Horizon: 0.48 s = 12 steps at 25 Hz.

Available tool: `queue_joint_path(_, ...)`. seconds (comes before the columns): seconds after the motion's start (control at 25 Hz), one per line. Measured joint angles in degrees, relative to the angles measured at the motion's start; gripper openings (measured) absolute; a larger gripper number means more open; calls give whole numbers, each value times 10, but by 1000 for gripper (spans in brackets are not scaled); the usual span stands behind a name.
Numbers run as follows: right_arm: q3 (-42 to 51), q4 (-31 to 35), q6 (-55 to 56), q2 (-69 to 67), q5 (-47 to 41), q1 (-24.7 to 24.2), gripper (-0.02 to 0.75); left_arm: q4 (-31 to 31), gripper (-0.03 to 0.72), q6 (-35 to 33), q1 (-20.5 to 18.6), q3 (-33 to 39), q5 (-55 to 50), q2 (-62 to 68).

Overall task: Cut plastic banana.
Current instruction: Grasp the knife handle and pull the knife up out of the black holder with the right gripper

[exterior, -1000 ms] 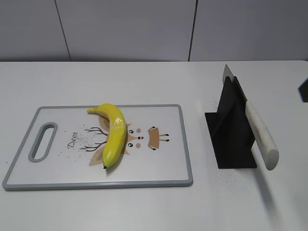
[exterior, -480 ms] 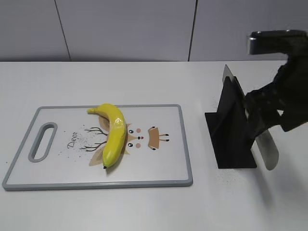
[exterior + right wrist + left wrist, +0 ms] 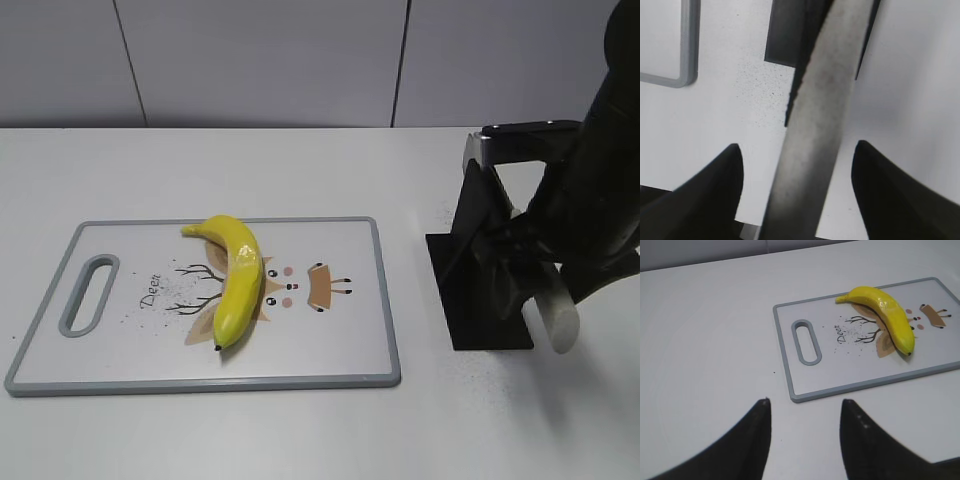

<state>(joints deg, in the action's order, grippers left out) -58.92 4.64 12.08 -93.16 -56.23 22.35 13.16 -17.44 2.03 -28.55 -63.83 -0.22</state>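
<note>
The yellow plastic banana point(image 3: 236, 277) lies on the cutting board point(image 3: 340, 345), near its middle; it also shows in the left wrist view point(image 3: 887, 317). A knife with a pale handle point(image 3: 556, 316) rests in a black stand point(image 3: 480, 260) at the right. My right gripper point(image 3: 796, 150) is open, with its fingers on either side of the knife handle point(image 3: 817, 130) and gaps showing on both sides. My left gripper point(image 3: 805, 407) is open and empty above the bare table, near the board's handle end point(image 3: 805, 340).
The white table point(image 3: 300, 170) runs back to a grey wall. The board's grey rim point(image 3: 860, 385) lies just ahead of my left fingers. My right arm point(image 3: 595, 190) stands over the stand at the right edge.
My right arm has come in from the right and dropped over the knife stand; its fingers now straddle the knife handle. The banana and board have not moved.
</note>
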Motion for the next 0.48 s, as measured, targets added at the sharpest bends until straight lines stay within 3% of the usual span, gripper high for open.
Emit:
queue_joint_path(0.08, 0, 0, 7, 0, -2, 0, 394, 1, 437, 0, 0, 0, 0, 0)
queue_joint_path(0.16, -2, 5, 10, 0, -2, 0, 218, 1, 437, 0, 0, 0, 0, 0)
queue_joint_path(0.2, -2, 5, 21, 0, -5, 0, 169, 1, 437, 0, 0, 0, 0, 0)
queue_joint_path(0.48, -2, 5, 43, 15, -7, -1, 166, 1, 437, 0, 0, 0, 0, 0)
